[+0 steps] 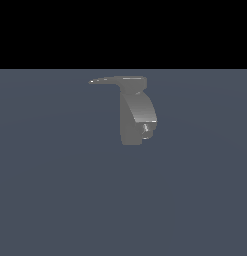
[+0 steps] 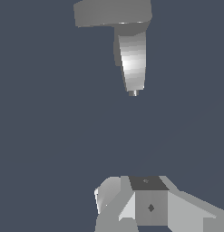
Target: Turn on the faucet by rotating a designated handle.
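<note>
Fingers (image 2: 106, 197) of the white robot gripper (image 2: 149, 206) show only partly at the wrist view's edge; whether they are spread or closed cannot be told, and they grip nothing. Well apart from them stands the small grey metal-look faucet (image 1: 137, 117) on the slate-blue counter (image 1: 55, 200), its thin flat grey handle (image 1: 107, 80) pointing toward the exterior view's left.

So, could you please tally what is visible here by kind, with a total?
Faucets: 1, the grey faucet with its handle.
Grippers: 1, the gripper, seen only in the wrist view.
Total: 2.
</note>
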Robot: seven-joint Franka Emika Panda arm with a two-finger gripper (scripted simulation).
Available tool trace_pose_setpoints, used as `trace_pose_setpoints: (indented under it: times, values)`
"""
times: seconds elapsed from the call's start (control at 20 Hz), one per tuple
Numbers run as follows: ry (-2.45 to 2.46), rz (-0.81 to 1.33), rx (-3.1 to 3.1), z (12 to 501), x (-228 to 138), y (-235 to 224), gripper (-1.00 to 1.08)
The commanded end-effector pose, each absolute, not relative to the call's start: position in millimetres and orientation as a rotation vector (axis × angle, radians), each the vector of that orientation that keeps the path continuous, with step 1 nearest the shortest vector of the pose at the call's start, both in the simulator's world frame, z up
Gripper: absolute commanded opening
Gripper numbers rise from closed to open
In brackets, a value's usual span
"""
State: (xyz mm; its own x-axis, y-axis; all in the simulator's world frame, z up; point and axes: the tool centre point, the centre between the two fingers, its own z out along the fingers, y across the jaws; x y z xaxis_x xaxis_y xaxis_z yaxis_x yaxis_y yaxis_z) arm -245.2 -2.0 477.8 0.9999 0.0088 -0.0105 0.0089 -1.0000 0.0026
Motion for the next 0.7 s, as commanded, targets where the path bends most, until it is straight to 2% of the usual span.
trace_pose_setpoints:
  times: [0.0,0.65]
  values:
    - [0.014,-0.016,3.139,477.8,-245.2,-2.0,-1.00]
    - [-0.120,-0.016,3.137,465.0,-233.6,17.8,-1.00]
